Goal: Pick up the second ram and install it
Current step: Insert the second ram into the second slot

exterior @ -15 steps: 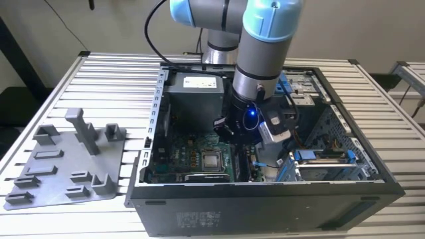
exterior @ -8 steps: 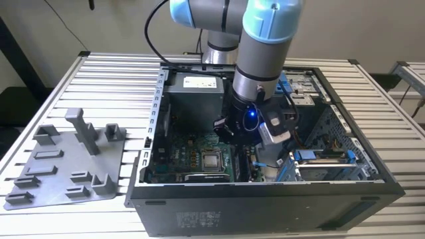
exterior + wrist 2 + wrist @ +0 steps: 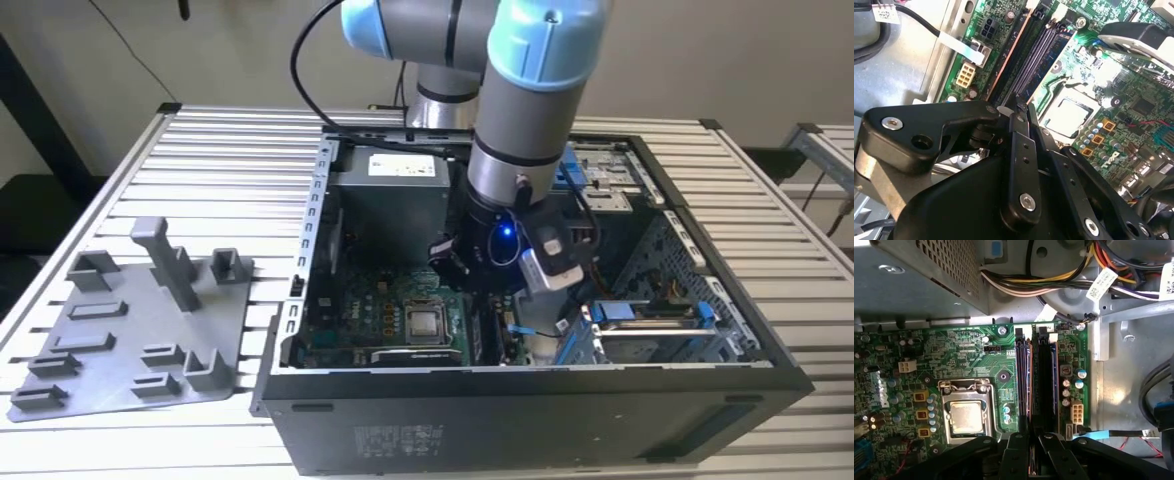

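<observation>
The claw [image 3: 1019, 108], lowered inside an open black computer case [image 3: 534, 420], is pressed close on the second ram [image 3: 1010, 57]. The ram is seen as a long, thin, dark stick with a coppery edge, standing on edge in a motherboard slot beside a neighbouring dark slot. In the exterior view, from its left, a grey fixture tray [image 3: 134, 330] with upright posts is set on a slatted metal table [image 3: 227, 150], then the case. A white tag [image 3: 1102, 282] is seen on the cables, its print unreadable.
</observation>
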{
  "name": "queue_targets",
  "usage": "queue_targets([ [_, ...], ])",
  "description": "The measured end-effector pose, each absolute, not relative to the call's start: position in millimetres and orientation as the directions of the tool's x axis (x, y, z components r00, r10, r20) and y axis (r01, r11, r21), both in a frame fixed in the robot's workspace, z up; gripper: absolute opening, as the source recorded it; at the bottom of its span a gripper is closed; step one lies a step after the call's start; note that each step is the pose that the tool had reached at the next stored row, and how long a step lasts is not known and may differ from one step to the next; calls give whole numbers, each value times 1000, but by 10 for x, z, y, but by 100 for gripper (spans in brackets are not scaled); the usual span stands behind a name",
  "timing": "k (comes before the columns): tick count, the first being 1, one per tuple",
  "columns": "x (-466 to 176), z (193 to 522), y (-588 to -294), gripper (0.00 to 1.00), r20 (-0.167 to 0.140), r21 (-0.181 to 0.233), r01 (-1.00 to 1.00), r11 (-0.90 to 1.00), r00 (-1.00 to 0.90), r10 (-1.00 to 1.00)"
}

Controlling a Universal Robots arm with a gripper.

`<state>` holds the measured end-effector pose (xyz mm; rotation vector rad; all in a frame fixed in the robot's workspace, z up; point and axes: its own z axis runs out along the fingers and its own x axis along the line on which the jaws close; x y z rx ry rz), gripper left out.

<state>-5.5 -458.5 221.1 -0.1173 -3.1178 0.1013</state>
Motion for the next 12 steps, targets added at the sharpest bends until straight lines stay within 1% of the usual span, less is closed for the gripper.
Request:
queue_targets([
  [12,-55,2198,-4585,14,17,-66,74,995,-997,76],
])
